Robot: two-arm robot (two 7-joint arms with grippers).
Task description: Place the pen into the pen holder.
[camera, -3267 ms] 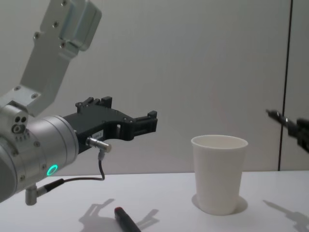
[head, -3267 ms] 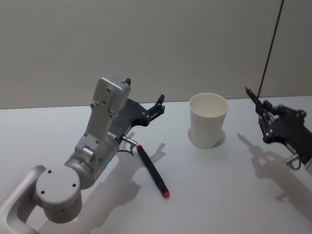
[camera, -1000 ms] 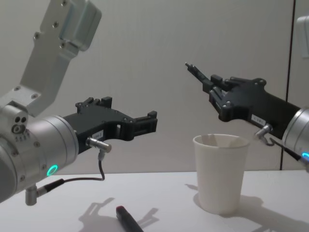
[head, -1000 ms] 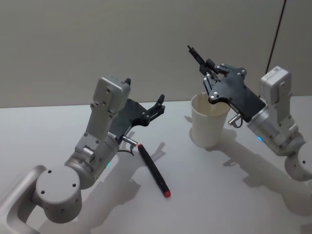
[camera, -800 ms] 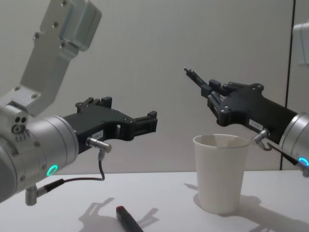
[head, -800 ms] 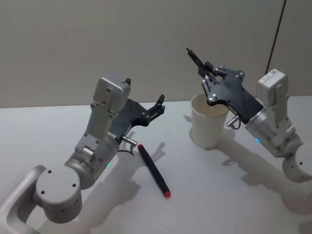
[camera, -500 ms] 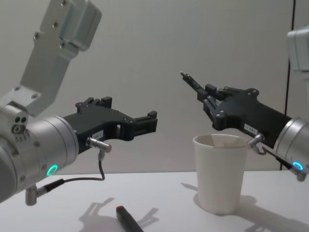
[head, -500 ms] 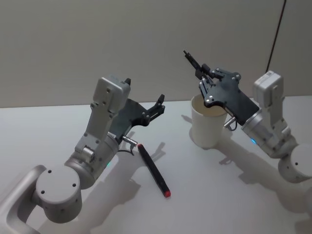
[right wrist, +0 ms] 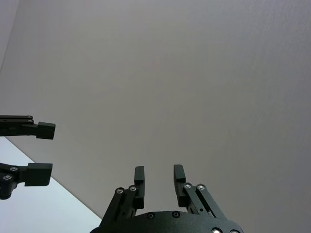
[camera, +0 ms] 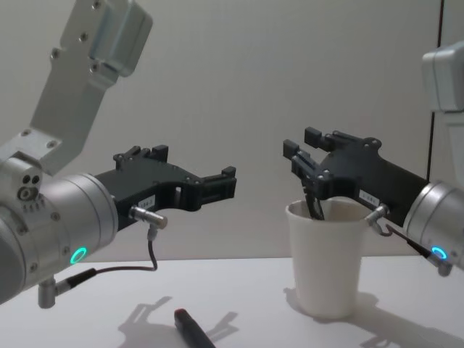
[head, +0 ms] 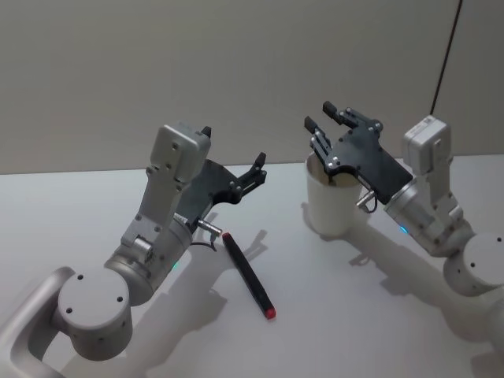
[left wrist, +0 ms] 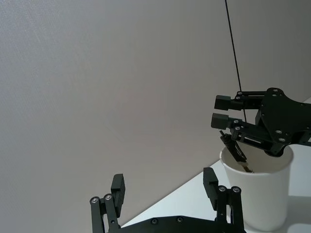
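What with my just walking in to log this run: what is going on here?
The right gripper is open just above the pen holder, and a thin dark pen leans inside it. The left gripper hovers open, holding nothing. A second pen, black with a red end, lies on the table.

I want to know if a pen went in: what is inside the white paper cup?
A dark pen leans inside the white cup, its top poking above the rim, under the open right end effector. The cup wall hides its lower part.
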